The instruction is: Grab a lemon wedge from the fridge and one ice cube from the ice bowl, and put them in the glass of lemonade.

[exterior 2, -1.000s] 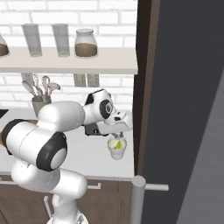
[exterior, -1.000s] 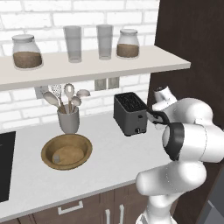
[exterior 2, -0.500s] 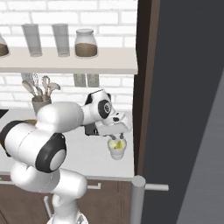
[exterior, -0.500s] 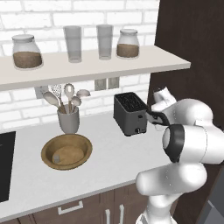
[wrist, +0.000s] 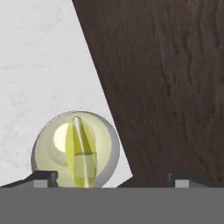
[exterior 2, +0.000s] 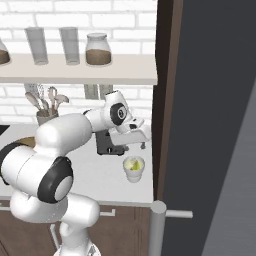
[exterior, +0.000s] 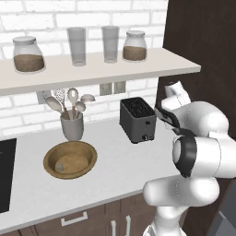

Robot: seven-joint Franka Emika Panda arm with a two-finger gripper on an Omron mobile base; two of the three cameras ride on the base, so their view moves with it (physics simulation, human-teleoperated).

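Pincer (wrist: 111,178) is hovering wide open above the glass of lemonade (wrist: 75,151), lemon wedge (wrist: 80,154) lying inside it

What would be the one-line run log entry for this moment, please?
gripper: open, above glass of lemonade | lemon wedge: in glass | ice bowl: on counter, ice step pending

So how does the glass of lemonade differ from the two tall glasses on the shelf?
The glass of lemonade is short, whitish and holds pale yellow liquid with the lemon wedge in it; the tall glasses are clear grey and look empty. It stands on the counter; they stand on the shelf. All stand upright.
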